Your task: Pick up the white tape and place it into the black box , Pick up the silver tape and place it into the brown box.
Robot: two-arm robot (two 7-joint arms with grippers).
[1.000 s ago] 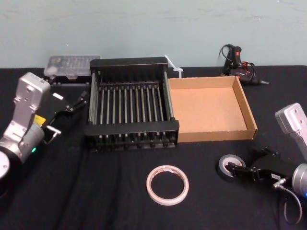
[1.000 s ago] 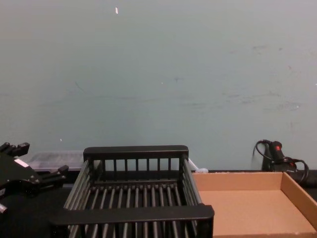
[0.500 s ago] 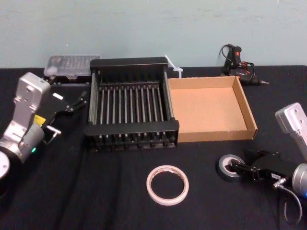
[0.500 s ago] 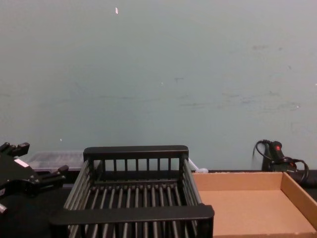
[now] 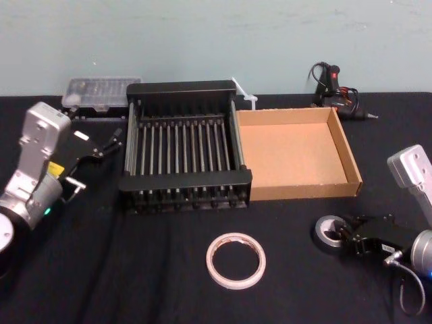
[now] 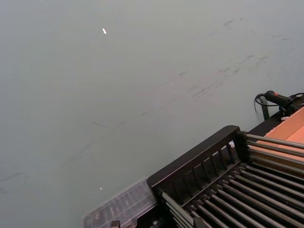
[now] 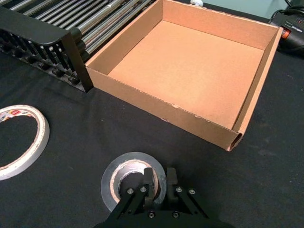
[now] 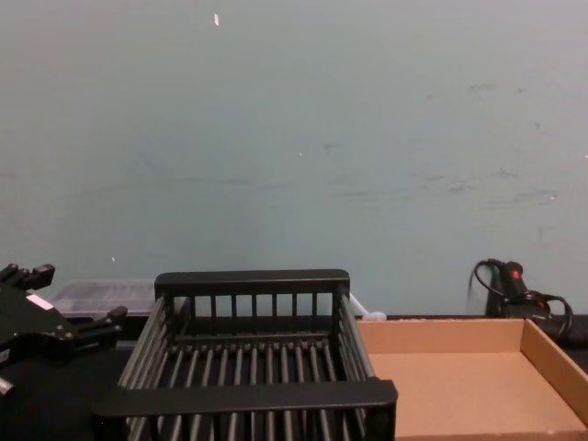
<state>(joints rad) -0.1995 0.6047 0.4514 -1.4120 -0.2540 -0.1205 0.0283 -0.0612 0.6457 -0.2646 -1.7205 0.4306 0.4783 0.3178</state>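
Tan cardboard is your landmark: the silver tape [image 5: 322, 237] sits just in front of the brown box's [image 5: 307, 189] right corner, your right gripper [image 5: 345, 237] clamped on its band, 1 finger inside the core. The white tape [image 5: 236, 283] lies in front of its left corner. Your left gripper [image 5: 108, 144] hangs open well left of the brown box, past the black box [image 5: 185, 181].

silver tape [image 7: 114, 179] part hid behind rt end effector [image 7: 161, 176]

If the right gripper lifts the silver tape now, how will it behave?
Probably stiff: the silver tape is a thick-walled roll, so it shouldn't flex. The right gripper pinches one wall only, so it may hang tilted. Lying flat on the cloth, it's unlikely to roll. The left gripper idles beside the black box.
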